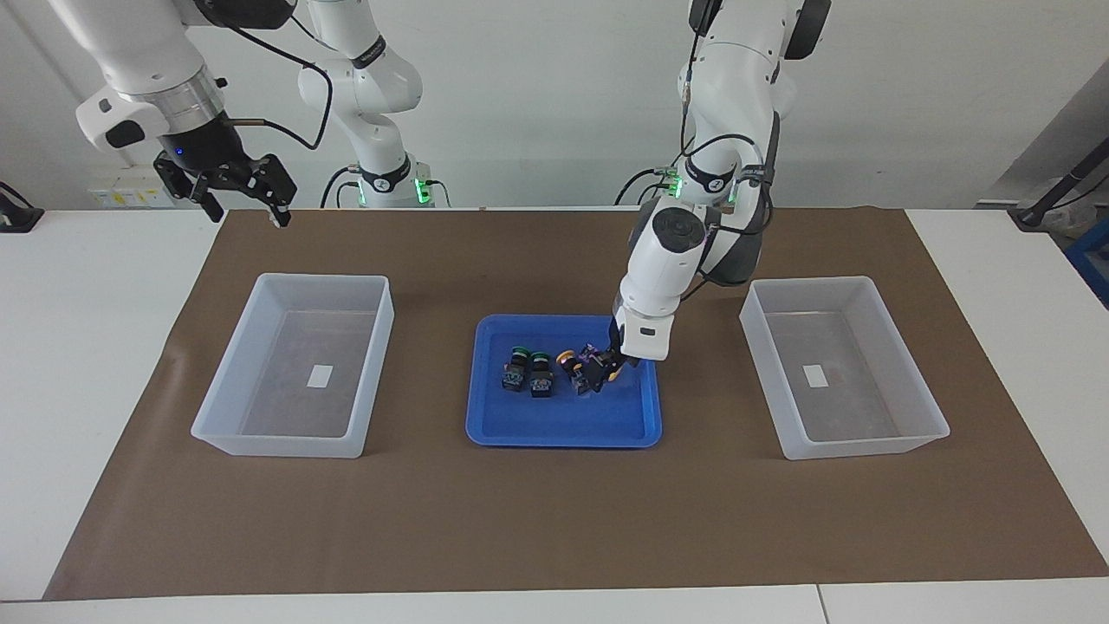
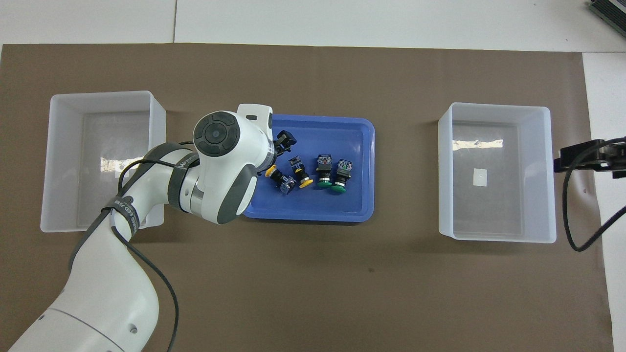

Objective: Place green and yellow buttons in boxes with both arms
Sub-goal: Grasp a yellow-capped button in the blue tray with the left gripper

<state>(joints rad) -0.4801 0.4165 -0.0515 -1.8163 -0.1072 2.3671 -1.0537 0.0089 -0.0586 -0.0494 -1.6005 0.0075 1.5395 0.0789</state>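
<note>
Four buttons (image 1: 559, 371) in tray (image 1: 563, 429), frame centre; both boxes (image 1: 295, 364) empty, nothing sorted yet. Left gripper (image 1: 605, 371) low over yellow pair, fingers apart. Right gripper (image 1: 227, 184) waits upper left, fingers apart, empty.

We note a matt brown paper-like sheet (image 1: 554, 520) over the smooth white surface (image 1: 87, 347). The blue tray (image 1: 563, 429) looks like glossy moulded plastic. Both boxes (image 1: 286, 438) (image 1: 866, 446) are translucent, frosted plastic. Arm shells (image 2: 220, 161) read as glossy white plastic; the button caps (image 2: 324, 184) shine slightly.
</note>
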